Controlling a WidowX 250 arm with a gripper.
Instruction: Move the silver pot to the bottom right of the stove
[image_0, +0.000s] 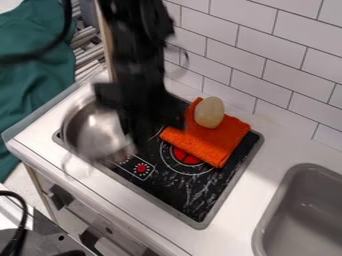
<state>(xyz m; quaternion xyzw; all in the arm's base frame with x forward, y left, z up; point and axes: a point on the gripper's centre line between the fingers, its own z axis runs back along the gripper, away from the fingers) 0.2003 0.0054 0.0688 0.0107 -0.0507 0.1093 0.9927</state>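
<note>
- I have the hand beside the silver pot, probably for a rim carry; I can't tell its opening or grip.
- The pot is at the stove's left edge, contents unclear.
- An orange cloth toward the back-right corner likely cushions the pale egg-shaped object.

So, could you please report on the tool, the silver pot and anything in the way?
Tool at the silver pot, grip unclear. Pot at the stove's left side. Possible obstacle: orange cloth on the stove, pale oval object on it.
</note>
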